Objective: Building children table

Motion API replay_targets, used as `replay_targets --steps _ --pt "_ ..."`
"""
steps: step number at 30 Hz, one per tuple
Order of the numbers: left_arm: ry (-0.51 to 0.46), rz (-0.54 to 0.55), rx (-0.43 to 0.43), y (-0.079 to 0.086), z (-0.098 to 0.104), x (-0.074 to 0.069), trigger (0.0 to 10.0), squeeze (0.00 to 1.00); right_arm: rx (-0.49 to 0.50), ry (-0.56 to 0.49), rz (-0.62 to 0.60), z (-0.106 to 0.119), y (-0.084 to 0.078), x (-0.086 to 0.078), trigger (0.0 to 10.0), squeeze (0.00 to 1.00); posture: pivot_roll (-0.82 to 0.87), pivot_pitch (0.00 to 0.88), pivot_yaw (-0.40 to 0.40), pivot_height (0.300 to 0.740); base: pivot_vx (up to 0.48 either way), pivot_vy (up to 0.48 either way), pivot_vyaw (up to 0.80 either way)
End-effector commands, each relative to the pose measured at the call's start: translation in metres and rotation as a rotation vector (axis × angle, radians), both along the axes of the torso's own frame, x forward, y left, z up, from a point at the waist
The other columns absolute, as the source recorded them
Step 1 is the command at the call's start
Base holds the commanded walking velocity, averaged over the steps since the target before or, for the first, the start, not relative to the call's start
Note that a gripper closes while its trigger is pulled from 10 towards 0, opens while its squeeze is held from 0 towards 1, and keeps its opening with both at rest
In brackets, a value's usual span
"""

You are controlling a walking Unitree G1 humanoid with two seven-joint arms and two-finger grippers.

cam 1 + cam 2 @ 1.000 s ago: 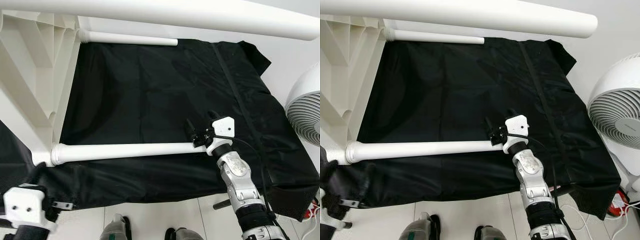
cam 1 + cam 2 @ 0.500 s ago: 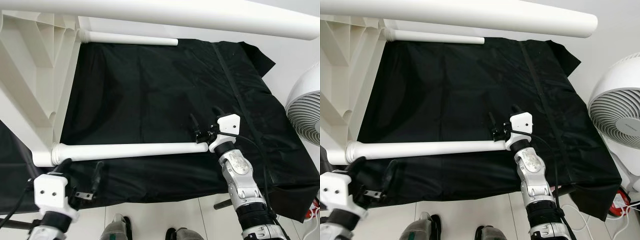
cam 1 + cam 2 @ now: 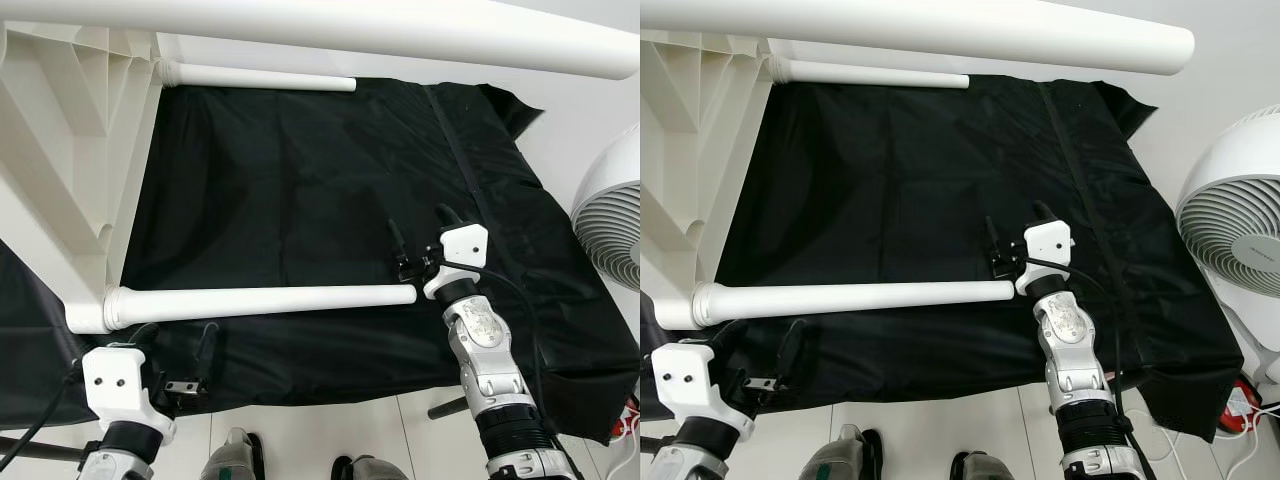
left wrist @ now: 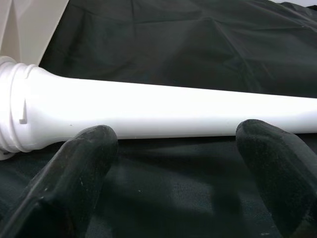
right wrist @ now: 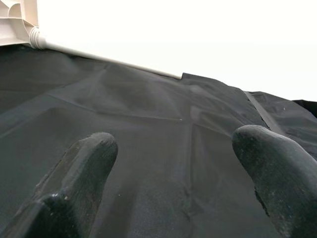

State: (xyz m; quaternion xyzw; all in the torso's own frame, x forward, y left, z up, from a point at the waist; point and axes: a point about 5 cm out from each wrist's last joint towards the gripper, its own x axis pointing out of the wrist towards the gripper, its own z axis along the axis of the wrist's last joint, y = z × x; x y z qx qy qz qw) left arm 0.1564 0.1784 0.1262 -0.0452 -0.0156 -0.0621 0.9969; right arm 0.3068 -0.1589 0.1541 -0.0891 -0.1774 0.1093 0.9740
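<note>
Left eye view: right end effector (image 3: 418,246) spread wide beyond table leg (image 3: 260,302) tip.

A wide black cloth (image 3: 300,200) lies spread over a table top (image 3: 300,430), creased, with a seam running along its right part. A white round fan (image 3: 1235,235) with a ribbed grille stands just beside the cloth's right edge. White cables (image 3: 1245,440) lie on the floor near a small red object (image 3: 1243,398), below the fan.
</note>
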Motion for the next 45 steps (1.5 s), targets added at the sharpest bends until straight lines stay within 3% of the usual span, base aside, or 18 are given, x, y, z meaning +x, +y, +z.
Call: replay_targets --steps 1,2,3,4,10,13,18,21,27,30,32,34,38,45 --pt "0.025 -0.001 0.004 -0.001 -0.003 -0.002 10.0 0.0 -0.007 -0.021 0.003 0.003 0.0 -0.001 10.0 0.0 0.11 0.154 -0.03 0.74 0.0 0.0 0.0" --pt "0.025 -0.001 0.004 -0.001 -0.003 -0.002 10.0 0.0 -0.007 -0.021 0.003 0.003 0.0 -0.001 10.0 0.0 0.11 0.154 -0.03 0.74 0.0 0.0 0.0" --pt "0.022 -0.011 0.006 -0.003 -0.003 0.0 10.0 0.0 -0.007 -0.03 0.006 0.005 0.002 -0.002 10.0 1.0 0.1 0.152 -0.031 0.74 0.0 0.0 0.0" --pt "0.006 -0.015 0.023 -0.003 -0.001 0.002 10.0 0.0 -0.003 -0.027 0.009 0.006 0.002 -0.003 10.0 0.0 0.1 0.151 -0.031 0.74 0.0 0.0 0.0" --pt "-0.029 -0.02 0.056 -0.005 0.003 0.007 10.0 0.0 0.034 -0.003 0.002 0.004 -0.001 -0.002 10.0 0.0 0.1 0.144 -0.027 0.74 0.0 0.0 0.0" --pt "-0.093 0.001 0.121 -0.005 0.007 0.017 10.0 0.0 0.071 0.016 0.008 0.002 0.003 -0.003 10.0 0.0 0.08 0.114 -0.025 0.74 0.0 0.0 0.0" --pt "-0.113 -0.02 0.11 -0.009 0.009 0.026 10.0 0.0 0.078 0.02 0.018 0.003 0.01 -0.001 10.0 0.0 0.07 0.095 -0.015 0.74 0.0 0.0 0.0" --pt "-0.15 -0.05 0.102 -0.016 0.015 0.043 10.0 0.0 0.083 0.026 0.005 0.003 0.017 0.002 10.0 0.0 0.04 0.057 0.015 0.74 0.0 0.0 0.0" --pt "-0.183 -0.066 0.118 -0.019 0.022 0.059 10.0 0.0 0.071 0.043 -0.037 0.002 0.015 0.006 10.0 0.0 0.03 0.043 0.047 0.74 0.0 0.0 0.0" --pt "-0.21 -0.063 0.122 -0.018 0.03 0.074 10.0 0.0 0.071 0.056 -0.064 0.0 0.011 0.009 10.0 0.0 0.0 0.036 0.094 0.74 0.0 0.0 0.0" --pt "-0.21 -0.063 0.122 -0.018 0.03 0.074 10.0 0.0 0.071 0.056 -0.064 0.0 0.011 0.009 10.0 0.0 0.0 0.036 0.094 0.74 0.0 0.0 0.0" --pt "-0.208 -0.056 0.127 -0.016 0.033 0.086 10.0 0.0 0.069 0.044 -0.058 0.0 0.009 0.009 10.0 0.0 -0.01 0.04 0.122 0.74 0.0 0.0 0.0" --pt "-0.197 -0.067 0.094 -0.014 0.033 0.098 10.0 0.0 0.069 0.03 -0.047 -0.001 0.01 0.006 10.0 0.0 -0.02 0.044 0.114 0.74 0.0 0.0 0.0" --pt "-0.209 -0.088 0.06 -0.017 0.032 0.103 10.0 0.0 0.083 0.043 -0.062 -0.006 0.013 0.005 10.0 0.0 -0.02 0.053 0.073 0.74 0.0 0.0 0.0"
